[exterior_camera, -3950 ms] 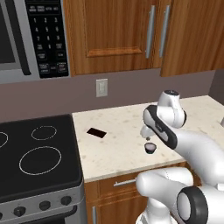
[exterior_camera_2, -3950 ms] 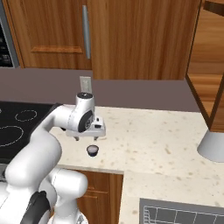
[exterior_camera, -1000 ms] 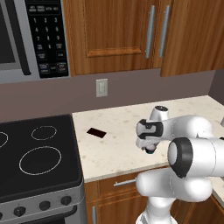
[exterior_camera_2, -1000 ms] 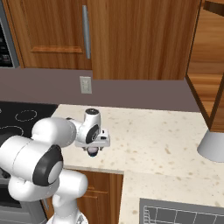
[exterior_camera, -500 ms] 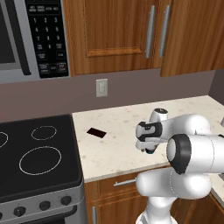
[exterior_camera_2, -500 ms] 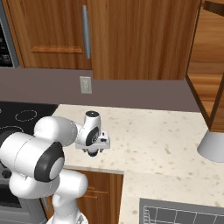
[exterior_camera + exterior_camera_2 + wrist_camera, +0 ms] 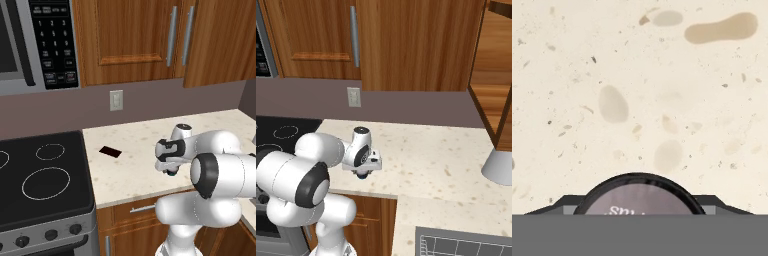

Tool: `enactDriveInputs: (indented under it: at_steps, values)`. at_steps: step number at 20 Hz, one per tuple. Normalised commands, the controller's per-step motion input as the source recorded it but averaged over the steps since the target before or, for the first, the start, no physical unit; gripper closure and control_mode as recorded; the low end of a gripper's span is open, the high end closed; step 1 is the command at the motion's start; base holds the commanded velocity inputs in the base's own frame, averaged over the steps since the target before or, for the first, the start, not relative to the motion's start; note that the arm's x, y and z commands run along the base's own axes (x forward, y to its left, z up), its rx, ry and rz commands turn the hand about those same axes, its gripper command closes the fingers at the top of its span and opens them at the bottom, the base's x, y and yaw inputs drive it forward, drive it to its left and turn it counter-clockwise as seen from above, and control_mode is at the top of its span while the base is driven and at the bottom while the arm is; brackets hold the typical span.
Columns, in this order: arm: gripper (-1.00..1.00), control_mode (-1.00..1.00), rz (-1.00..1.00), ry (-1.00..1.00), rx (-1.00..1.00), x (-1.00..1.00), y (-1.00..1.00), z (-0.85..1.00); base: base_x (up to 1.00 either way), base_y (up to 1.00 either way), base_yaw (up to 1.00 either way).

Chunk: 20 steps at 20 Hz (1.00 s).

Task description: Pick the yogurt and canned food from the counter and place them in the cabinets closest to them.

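Speckled counter (image 7: 130, 150); hand (image 7: 170, 172) pointing straight down over canned food (image 7: 638, 195).

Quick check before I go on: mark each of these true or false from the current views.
1. The gripper is low over the canned food on the counter. True.
2. The can is inside a wall cabinet. False: it stands on the counter.
3. A dark flat object lies on the counter near the stove. True.
4. The cabinet doors above the wall outlet are open. False: they are closed.
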Motion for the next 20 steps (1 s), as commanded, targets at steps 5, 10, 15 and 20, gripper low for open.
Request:
enactDriveInputs:
  at_steps: [5,10,15,20]
  values:
    - [1.00,-1.00,0.00,0.00,0.00,0.00,0.00,0.00,0.00,0.00,0.00]
    - [1.00,-1.00,0.00,0.00,0.00,0.00,0.00,0.02,0.00,0.00,0.00]
    - [1.00,-1.00,0.00,0.00,0.01,0.00,0.00,0.22,0.00,0.00,0.00]
    - [1.00,-1.00,0.00,0.00,0.01,0.00,0.00,0.37,0.00,0.00,0.00]
